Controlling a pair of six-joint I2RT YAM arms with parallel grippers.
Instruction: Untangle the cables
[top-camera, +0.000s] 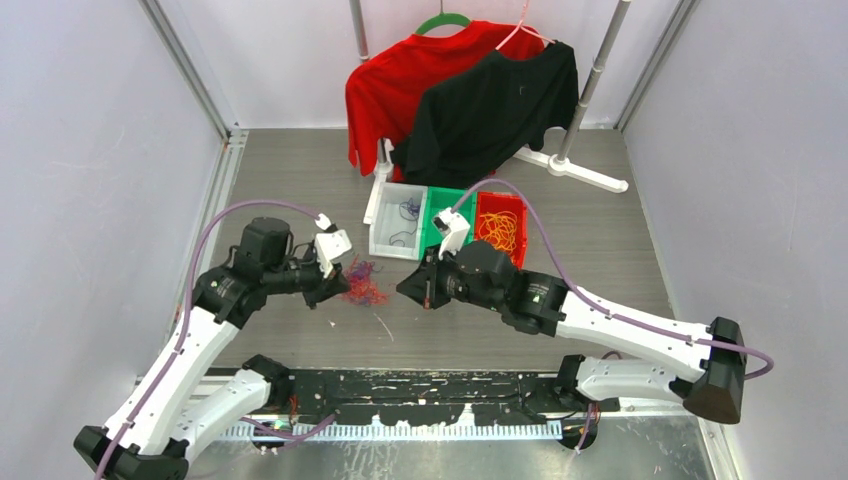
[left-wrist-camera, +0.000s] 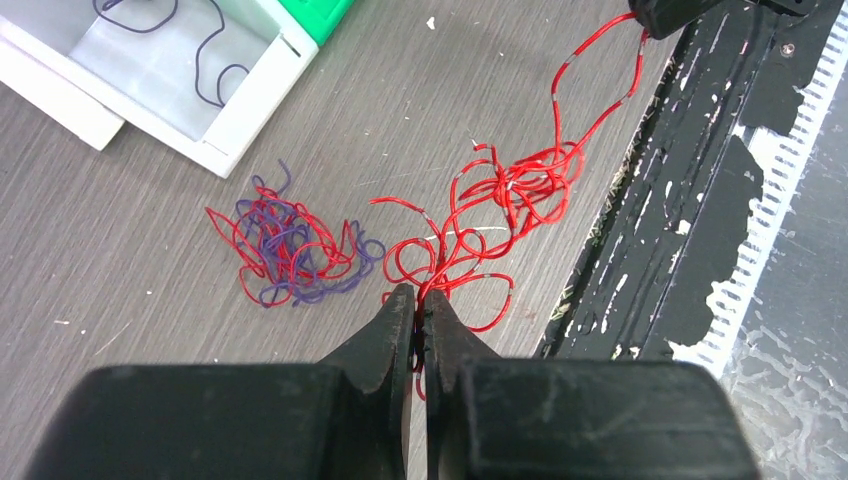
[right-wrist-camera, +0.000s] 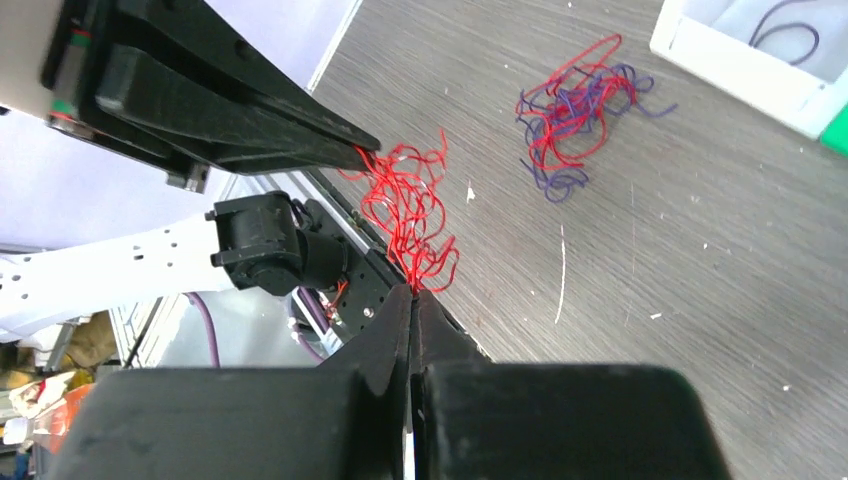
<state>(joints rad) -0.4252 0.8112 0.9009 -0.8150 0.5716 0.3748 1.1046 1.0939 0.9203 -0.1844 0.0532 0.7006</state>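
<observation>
Left wrist view: the red cables (left-wrist-camera: 505, 195) are pinched between the closed left gripper (left-wrist-camera: 420, 298) and right gripper (right-wrist-camera: 412, 296), beside the red-purple heap (left-wrist-camera: 290, 248) on the table (left-wrist-camera: 120, 300), so the knot could be tightened if pulled apart hard.

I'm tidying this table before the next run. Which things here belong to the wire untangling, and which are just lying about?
Job:
- red wire clump, held by left gripper and right gripper
- red-and-purple wire pile
- white bin, green bin, red bin, likely for sorted wires

Lying about:
- red shirt
- black shirt
- clothes rack
</observation>
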